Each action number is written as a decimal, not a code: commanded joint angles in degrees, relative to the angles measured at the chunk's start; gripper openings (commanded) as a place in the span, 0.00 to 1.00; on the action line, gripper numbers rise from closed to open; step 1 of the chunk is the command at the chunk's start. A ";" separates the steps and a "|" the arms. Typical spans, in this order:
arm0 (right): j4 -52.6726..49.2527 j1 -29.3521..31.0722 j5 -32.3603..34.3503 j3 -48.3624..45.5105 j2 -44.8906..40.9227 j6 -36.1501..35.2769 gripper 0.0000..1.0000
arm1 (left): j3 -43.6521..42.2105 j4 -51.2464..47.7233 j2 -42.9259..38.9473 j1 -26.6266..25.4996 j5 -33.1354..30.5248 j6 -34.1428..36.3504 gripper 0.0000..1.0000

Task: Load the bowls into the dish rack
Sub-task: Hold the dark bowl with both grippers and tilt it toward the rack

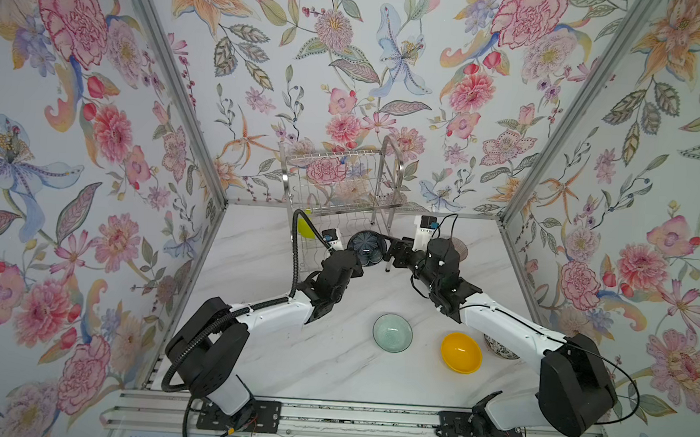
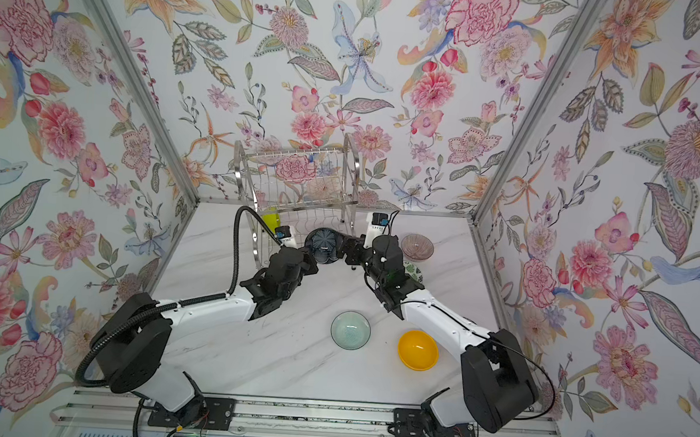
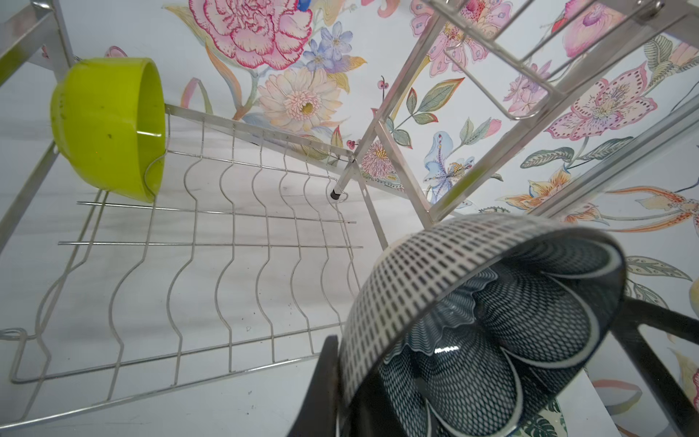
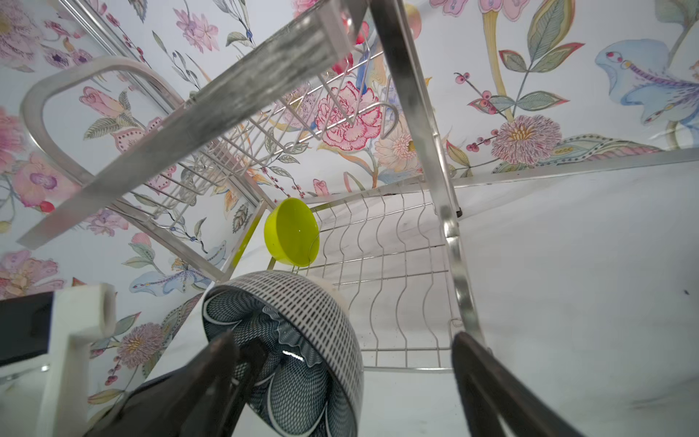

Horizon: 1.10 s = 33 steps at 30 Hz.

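Lime bowl [image 3: 109, 128] sits in the dish rack [image 4: 189, 128], left hand [image 1: 358, 256] grips the navy bowl [image 1: 365, 247], right hand [image 1: 390, 252] gapes empty, other bowls [image 1: 392, 332] wait on the tabletop [image 1: 289, 370]

Two-tier shiny silver wire dish rack [image 1: 333, 185] at the back of the table [image 1: 255, 243]; a lime green round bowl [image 3: 109, 125] stands on edge at the left end of its lower tier. A dark navy floral bowl [image 1: 365, 245] hangs tilted at the rack's front. A pale glassy green bowl [image 1: 392, 332] and an orange-yellow bowl [image 1: 461, 353] sit upright on the table, apart; a pinkish ribbed bowl [image 2: 417, 247] sits right of the rack.
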 commanded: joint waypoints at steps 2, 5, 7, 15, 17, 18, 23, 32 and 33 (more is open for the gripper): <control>-2.97 -2.22 -3.22 2.05 -2.64 5.74 0.98 | -0.22 4.77 0.24 0.47 -5.38 -0.25 0.00; -5.15 -4.23 -3.45 2.40 -3.12 12.11 0.99 | -0.67 6.34 0.94 0.07 -7.38 1.12 0.00; -5.41 -5.91 -6.29 3.06 -2.40 18.11 0.98 | -0.84 8.08 1.66 -0.58 -10.01 3.39 0.00; 7.99 -7.08 -12.05 -1.81 -1.53 42.00 0.99 | -2.78 19.66 5.90 -3.16 -17.65 16.37 0.00; 10.08 -6.56 -11.66 -2.84 -1.61 45.51 0.99 | -4.09 23.87 6.89 -3.84 -19.16 19.84 0.00; 11.19 -6.22 -11.31 -3.52 -1.62 47.47 0.99 | -4.78 25.99 7.35 -4.16 -19.76 21.19 0.00; 15.99 -3.64 -8.64 -6.72 -1.93 54.93 0.98 | -8.96 38.11 10.11 -5.27 -21.42 26.55 0.00; 25.80 1.25 -7.10 -7.80 5.14 65.93 0.82 | -10.47 48.59 13.99 -5.97 -19.46 32.13 0.00; 26.43 1.76 -6.71 -7.79 5.89 66.51 0.81 | -10.57 48.98 14.16 -6.02 -19.42 32.31 0.00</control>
